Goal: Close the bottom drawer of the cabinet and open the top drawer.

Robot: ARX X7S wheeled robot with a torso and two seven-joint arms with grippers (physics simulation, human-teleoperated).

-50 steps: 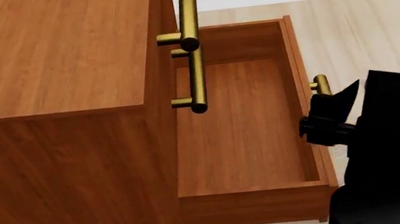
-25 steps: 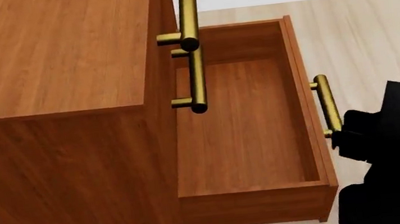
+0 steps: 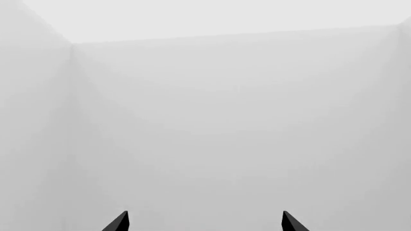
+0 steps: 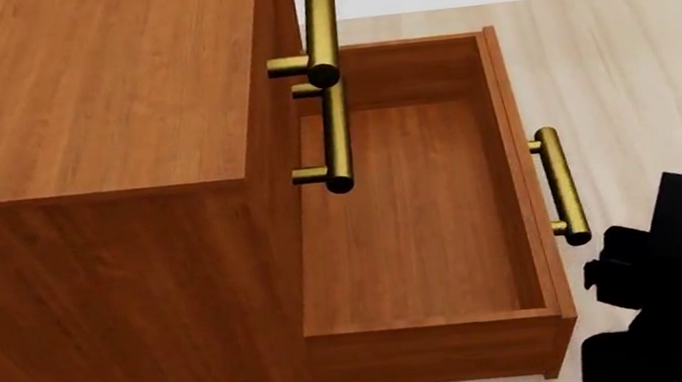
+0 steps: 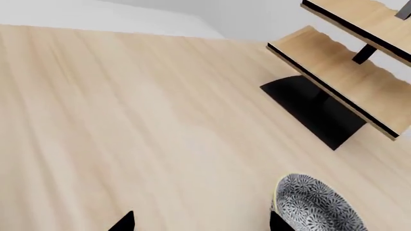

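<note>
The bottom drawer (image 4: 427,210) stuck far out of the cabinet (image 4: 96,180), down by the floor (image 4: 636,71). It was wide open, and nothing showed inside it. Its brass handle (image 4: 557,188) sat on the outer face of the drawer front. The bar ran along that face, from the near end toward the far end, not toward the cabinet. The top drawer (image 4: 281,24) looked shut, and its handle (image 4: 319,20) stood high above the open drawer.

The right gripper (image 4: 607,262) was the near one. It hung just beside the near end of the bottom handle, a little apart and not touching it. The handle and the drawer front lay between the gripper and the cabinet. So a push on the drawer front toward the cabinet should slide the drawer in. That looked like the next job, with the top drawer to come after.

In the right wrist view, the right gripper's fingers (image 5: 123,222) were apart and held nothing. That camera looked away from the cabinet, over the floor to a pale rack (image 5: 347,72) and a speckled bowl (image 5: 314,204).

The left gripper (image 3: 204,222) did not show in the head view. Its fingers (image 3: 119,221) were apart too, and faced only a bare white wall (image 3: 205,120).
</note>
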